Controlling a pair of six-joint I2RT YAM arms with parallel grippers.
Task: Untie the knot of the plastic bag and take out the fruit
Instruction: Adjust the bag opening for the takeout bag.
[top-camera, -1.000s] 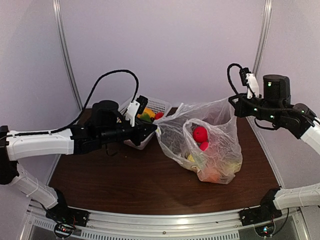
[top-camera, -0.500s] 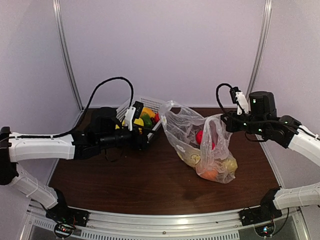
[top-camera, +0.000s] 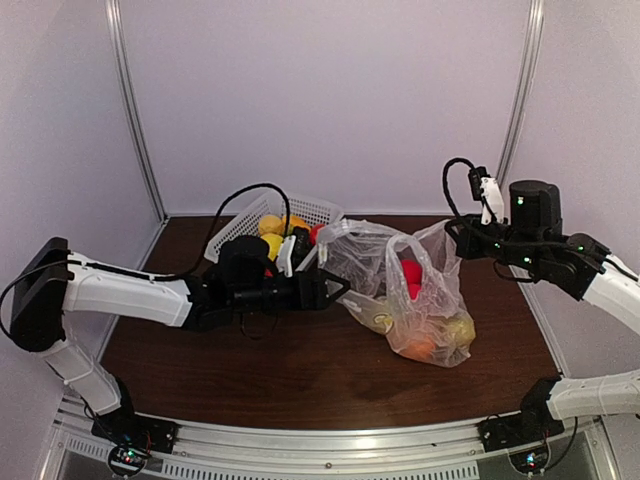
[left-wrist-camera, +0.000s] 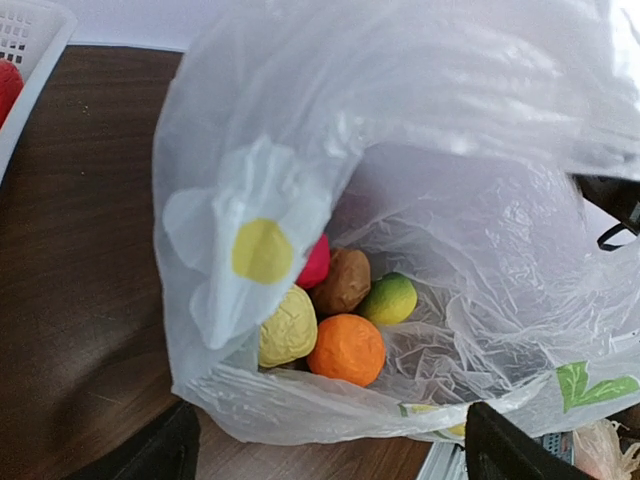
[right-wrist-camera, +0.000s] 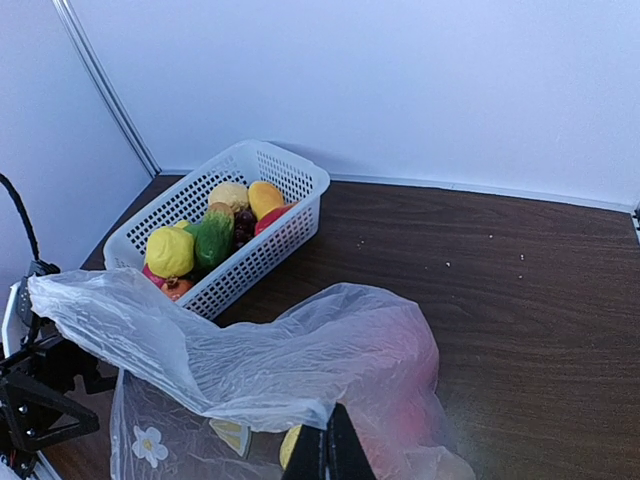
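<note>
Dark bench (top-camera: 250, 370), lilac walls. Left: my left jaws are standing wide apart, facing the plastic bag (top-camera: 430, 320) mouth; the fruit (left-wrist-camera: 345, 350) is lying straight ahead inside, nearer this arm. Right: my right jaws are pinching the bag's upper film, holding it up.

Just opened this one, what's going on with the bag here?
The right gripper is shut on the upper edge of the plastic bag and holds that side up. The left gripper is open at the bag's mouth, which gapes toward it, with nothing between its jaws. The fruit lies in the bottom of the bag. A white basket of other fruit stands behind.
</note>
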